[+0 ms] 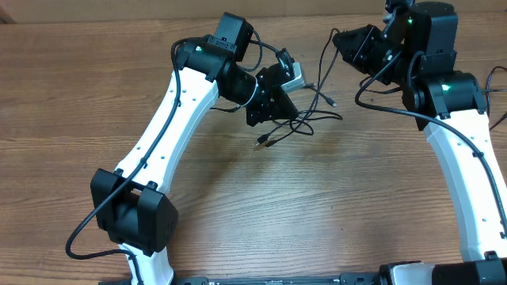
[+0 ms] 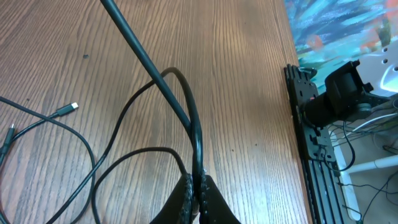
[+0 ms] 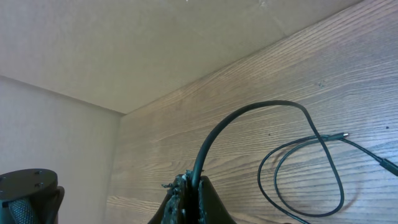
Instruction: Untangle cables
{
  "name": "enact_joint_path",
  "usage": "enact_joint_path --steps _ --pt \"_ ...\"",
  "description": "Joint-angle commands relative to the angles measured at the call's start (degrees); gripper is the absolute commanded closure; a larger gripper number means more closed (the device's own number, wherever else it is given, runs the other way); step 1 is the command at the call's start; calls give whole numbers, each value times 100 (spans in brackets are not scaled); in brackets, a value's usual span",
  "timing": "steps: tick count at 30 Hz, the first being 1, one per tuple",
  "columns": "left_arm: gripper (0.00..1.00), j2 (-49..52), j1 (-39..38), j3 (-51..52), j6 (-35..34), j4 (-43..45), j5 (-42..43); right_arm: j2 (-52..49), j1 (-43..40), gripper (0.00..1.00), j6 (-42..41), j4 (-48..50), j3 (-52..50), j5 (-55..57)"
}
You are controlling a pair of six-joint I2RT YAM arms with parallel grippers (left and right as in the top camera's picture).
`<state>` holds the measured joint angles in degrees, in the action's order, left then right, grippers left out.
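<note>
**Clerk:** Item one, cables (image 1: pixel 310 117): where are they entered?

**Checker:** Thin black cords, recorded in the upper middle of the overhead frame. They are laid in loose loops on the wooden table (image 1: pixel 238 206) between the two grippers. One strand is drawn up toward the upper right.

**Clerk:** Plug ends?

**Checker:** A silvery-tipped plug (image 2: pixel 69 107) is noted at the left of the left wrist frame, flat on the wood. A dark plug (image 2: pixel 9 134) is seen at that frame's left edge.

**Clerk:** Item two, left gripper (image 2: pixel 198 190)?

**Checker:** Clenched on a cable at the bottom centre of its own frame. The cord is pinched between the fingers and carried up to the upper left.

**Clerk:** Item three, right gripper (image 3: pixel 189 185)?

**Checker:** Clenched likewise on a cable, bottom centre of its frame. The cord is arched up and to the right, then laid in a loop at lower right. Whether one cord is held by both cannot be told.
</note>
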<state>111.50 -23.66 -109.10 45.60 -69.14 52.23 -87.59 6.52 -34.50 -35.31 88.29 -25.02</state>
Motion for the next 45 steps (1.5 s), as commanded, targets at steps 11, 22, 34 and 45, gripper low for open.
enact_joint_path --steps 11,22,34,45 --pt "96 50 -37 28 46 -330 76 162 11 96 295 -96 177 474" --pt "96 46 -35 28 1060 -1718 44 162 11 96 505 -297 177 3348" --pt "96 46 -35 28 1056 -2044 -1016 162 9 96 501 -111 177 4518" --pt "96 46 -35 28 815 -2063 -1735 162 -179 96 503 -68 177 4942"
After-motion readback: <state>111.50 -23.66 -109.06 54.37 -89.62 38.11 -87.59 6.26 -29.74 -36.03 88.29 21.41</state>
